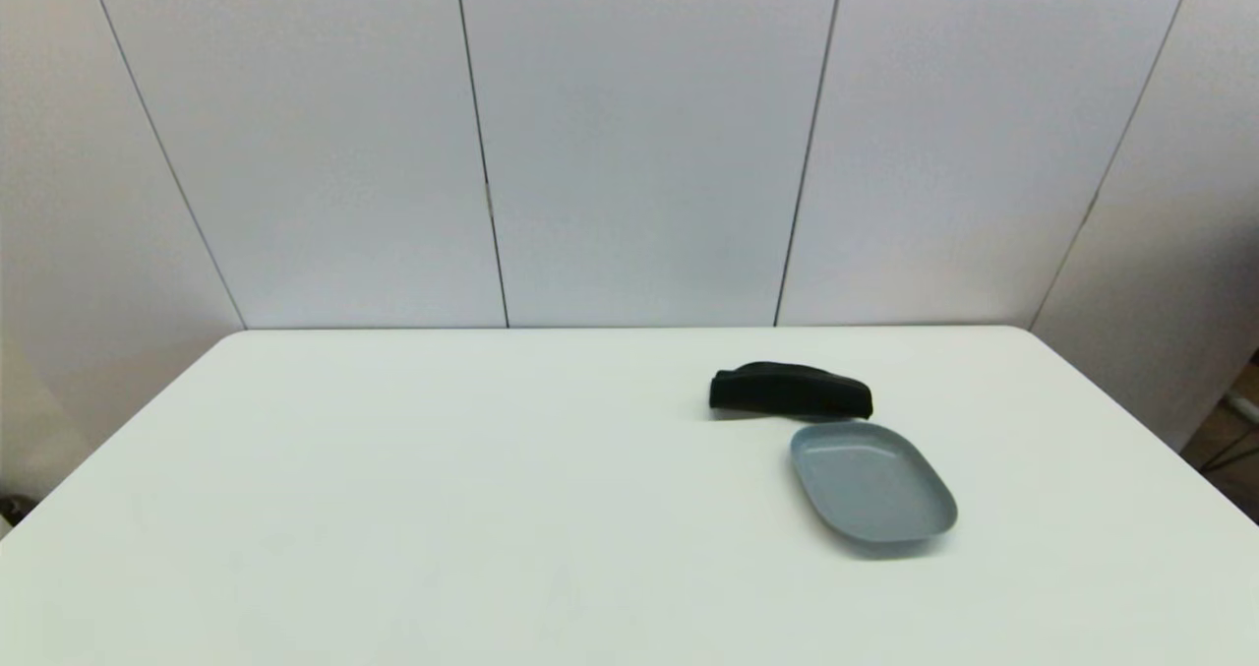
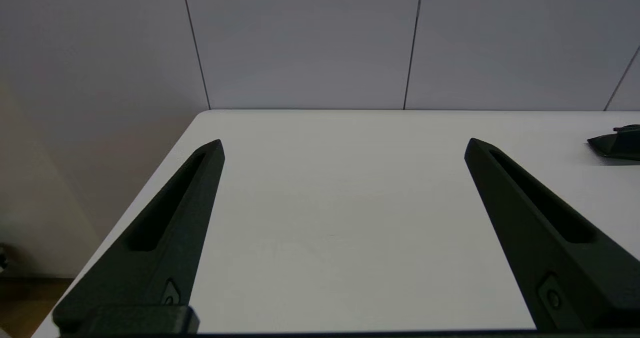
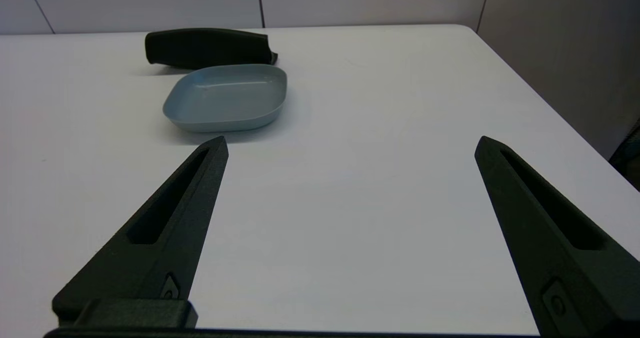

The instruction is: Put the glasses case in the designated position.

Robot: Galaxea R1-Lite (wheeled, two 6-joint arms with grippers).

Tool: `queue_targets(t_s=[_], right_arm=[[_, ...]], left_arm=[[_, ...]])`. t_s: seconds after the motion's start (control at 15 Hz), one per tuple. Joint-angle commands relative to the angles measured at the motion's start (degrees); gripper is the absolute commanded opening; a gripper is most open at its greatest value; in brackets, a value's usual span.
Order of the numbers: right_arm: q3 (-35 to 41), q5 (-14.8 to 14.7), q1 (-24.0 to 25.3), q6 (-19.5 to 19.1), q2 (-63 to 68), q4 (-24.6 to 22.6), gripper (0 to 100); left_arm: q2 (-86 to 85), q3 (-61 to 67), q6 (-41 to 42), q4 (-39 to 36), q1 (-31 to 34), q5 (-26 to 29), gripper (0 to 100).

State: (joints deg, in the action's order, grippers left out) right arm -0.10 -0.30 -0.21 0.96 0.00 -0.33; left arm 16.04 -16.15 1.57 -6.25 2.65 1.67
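The grey-blue tray (image 1: 873, 484) holds nothing; the glasses case (image 1: 790, 392) lies on the table (image 1: 443, 509) just behind it. Left claw (image 2: 344, 146) and right claw (image 3: 351, 143) both gape apart, holding nothing.

Grey-blue tray (image 1: 875, 484) rests on white table (image 1: 443, 509)

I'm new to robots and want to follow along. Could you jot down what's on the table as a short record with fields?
glasses case: glasses case, black, lying on the table, beyond the tray
tray: grey-blue tray, nothing in it, just in front of the case
table: white table
left end effector: left end effector open, over bare table, holds nothing
right end effector: right end effector open, short of the tray, holds nothing
task state: case not yet picked up
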Motion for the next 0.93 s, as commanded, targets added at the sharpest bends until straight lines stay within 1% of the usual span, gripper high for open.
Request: queue_targets(t_s=[0.07, 0.2, 0.4, 0.6, 0.93], right_arm=[[0.01, -0.05, 0.03, 0.0, 0.0, -0.02, 100], [0.01, -0.05, 0.03, 0.0, 0.0, -0.02, 100], [0.01, 0.04, 0.03, 0.0, 0.0, -0.02, 100], [0.01, 0.04, 0.03, 0.0, 0.0, -0.02, 100], [0.01, 0.04, 0.03, 0.0, 0.0, -0.02, 100]], left_arm=[[-10.51, 6.05, -0.25, 0.01, -2.03, -0.62, 100], [-16.04, 9.82, -0.52, -0.16, -2.03, -0.79, 100], [-16.04, 16.15, -0.52, -0.69, -2.03, -3.34, 100], [-16.04, 15.89, -0.96, 7.4, -2.03, -3.34, 100], [-16.04, 15.54, -3.33, 7.84, -2.03, -3.25, 100]])
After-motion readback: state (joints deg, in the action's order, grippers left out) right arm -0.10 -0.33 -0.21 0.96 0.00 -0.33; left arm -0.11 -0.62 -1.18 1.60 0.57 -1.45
